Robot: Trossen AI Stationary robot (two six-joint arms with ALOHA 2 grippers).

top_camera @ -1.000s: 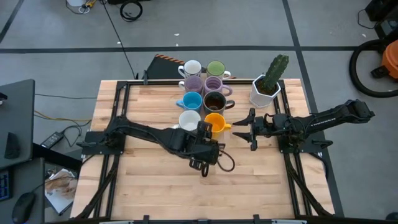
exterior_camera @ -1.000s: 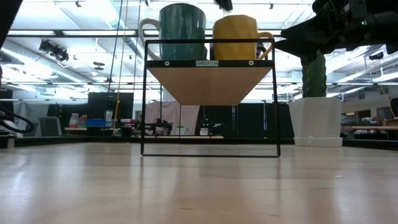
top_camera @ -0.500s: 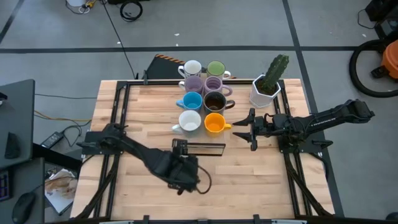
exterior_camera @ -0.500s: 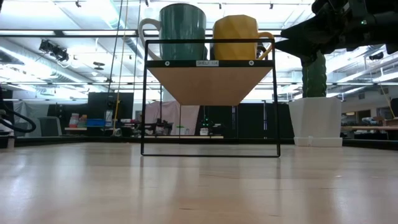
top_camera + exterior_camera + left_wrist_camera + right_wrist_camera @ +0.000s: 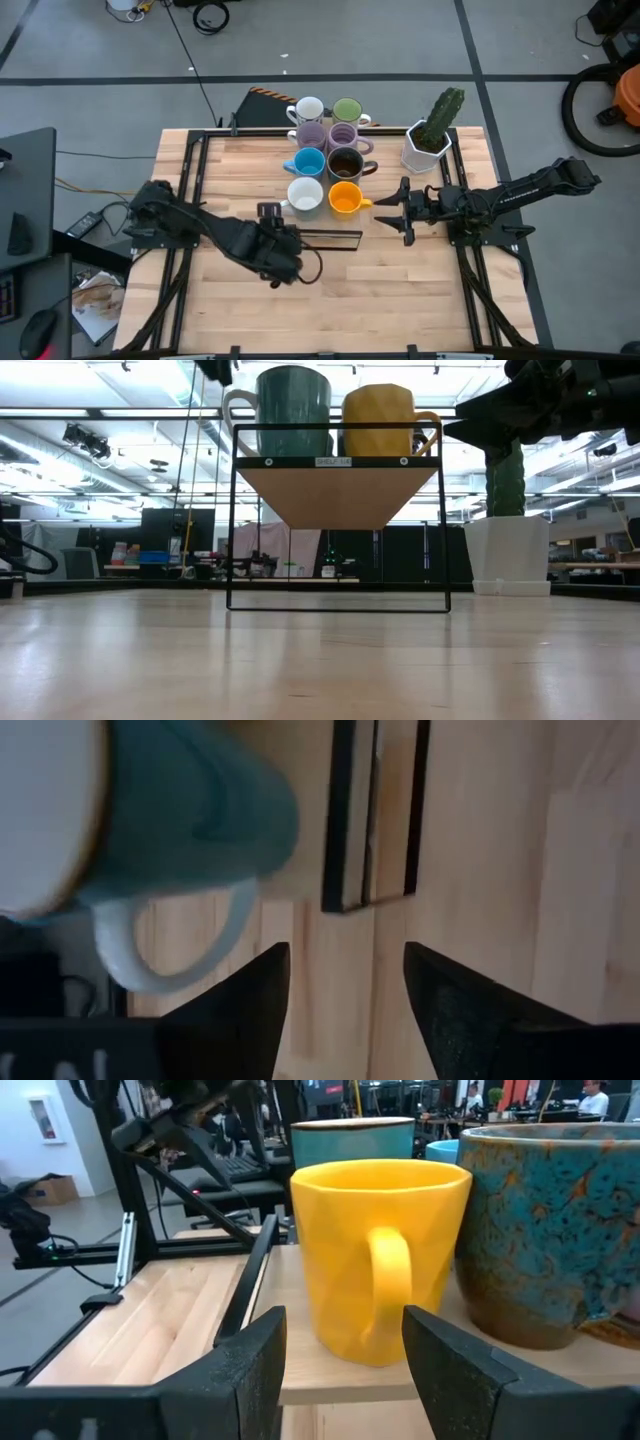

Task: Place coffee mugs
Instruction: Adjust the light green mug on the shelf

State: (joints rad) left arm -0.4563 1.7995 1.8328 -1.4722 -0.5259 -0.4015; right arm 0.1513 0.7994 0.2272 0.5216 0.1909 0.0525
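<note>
The left gripper (image 5: 268,212), fingers spread and empty, hangs just off the shelf's (image 5: 330,238) near-left corner, beside the white mug (image 5: 304,194). The right gripper (image 5: 402,208), likewise parted around nothing, is lined up with the orange mug's (image 5: 345,197) handle. Any withdrawal is best made level and clear of rims and handles. Eight coffee mugs (image 5: 325,165) are counted in two columns towards the tabletop's far edge; one cactus pot (image 5: 425,148) stands by the far-right corner.

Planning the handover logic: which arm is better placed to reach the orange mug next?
Right, probably. The right gripper sits open just beside the orange mug, facing its handle; the left gripper is empty, nearer the white-rimmed mug.
</note>
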